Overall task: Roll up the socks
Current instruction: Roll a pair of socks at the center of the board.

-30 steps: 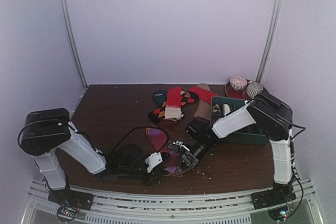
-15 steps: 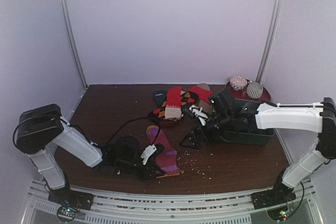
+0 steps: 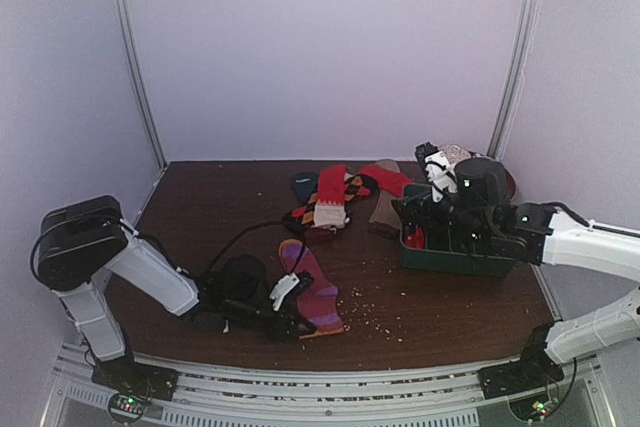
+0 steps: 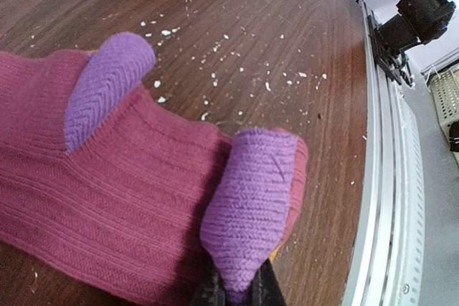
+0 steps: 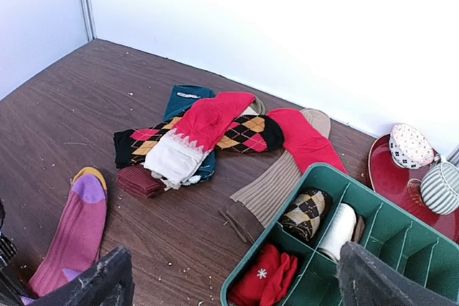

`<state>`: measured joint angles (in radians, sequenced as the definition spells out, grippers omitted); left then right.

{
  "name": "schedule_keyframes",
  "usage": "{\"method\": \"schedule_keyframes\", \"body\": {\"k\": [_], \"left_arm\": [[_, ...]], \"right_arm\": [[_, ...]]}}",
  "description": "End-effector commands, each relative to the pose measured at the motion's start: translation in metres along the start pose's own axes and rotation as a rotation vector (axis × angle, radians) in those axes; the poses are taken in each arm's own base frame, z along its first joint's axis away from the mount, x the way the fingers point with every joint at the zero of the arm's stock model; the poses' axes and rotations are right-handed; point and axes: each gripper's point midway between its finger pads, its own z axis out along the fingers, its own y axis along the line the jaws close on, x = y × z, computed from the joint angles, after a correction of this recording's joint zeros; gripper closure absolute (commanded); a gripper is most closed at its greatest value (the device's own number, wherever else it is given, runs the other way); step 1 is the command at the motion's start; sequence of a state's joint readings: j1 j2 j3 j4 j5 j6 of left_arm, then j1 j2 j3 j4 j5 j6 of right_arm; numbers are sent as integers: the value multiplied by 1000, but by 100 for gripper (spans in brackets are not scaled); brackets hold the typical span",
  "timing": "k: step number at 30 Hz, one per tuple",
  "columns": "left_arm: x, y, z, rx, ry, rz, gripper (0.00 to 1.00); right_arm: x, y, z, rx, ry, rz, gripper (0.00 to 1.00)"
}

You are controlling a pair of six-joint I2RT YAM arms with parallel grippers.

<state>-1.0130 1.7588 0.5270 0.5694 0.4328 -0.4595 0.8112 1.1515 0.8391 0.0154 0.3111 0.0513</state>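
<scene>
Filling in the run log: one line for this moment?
left pincer: shut on purple-magenta sock | right pincer: open, empty, near green tray | sock pile: unrolled

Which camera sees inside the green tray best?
The right wrist view: the green tray lies open below it, holding an argyle roll, a white roll and a red sock. In the top view the right arm covers much of it. The left wrist view misses it.

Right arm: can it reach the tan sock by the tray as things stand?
Likely yes: the right gripper hangs open over the tray, the tan sock lies right beside it, cuff end uncovered.
</scene>
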Motion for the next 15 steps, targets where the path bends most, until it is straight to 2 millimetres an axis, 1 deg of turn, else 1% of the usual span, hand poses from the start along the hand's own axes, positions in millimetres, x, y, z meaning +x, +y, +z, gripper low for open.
{"method": "schedule_keyframes", "body": {"k": [1,3,5,7,9,11,14,15], "left_arm": [[65,29,1,-105,213,-117,100],[65,30,2,-103,216,-120,100],[65,30,1,-103,218,-126,100],[67,32,1,-106,223,-130,100],[68,33,1,-113,227,-134,100],[67,34,0,-118,226,-134,100],[66,36,0,-119,226,-138,100],[65,36,1,-117,226,-138,100]], "right_arm": [[7,15,2,-80,-6,-84,0],[24,39,0,-222,52,-134,0],[40,65,-6,-370,33,-131,0],[59,85,-10,-451,32,-126,0],[82,109,-12,-499,87,-195,0],[104,137,-21,-550,107,-298,0],[133,180,-44,-671,72,-418,0],[139,189,-50,-697,54,-448,0]]}}
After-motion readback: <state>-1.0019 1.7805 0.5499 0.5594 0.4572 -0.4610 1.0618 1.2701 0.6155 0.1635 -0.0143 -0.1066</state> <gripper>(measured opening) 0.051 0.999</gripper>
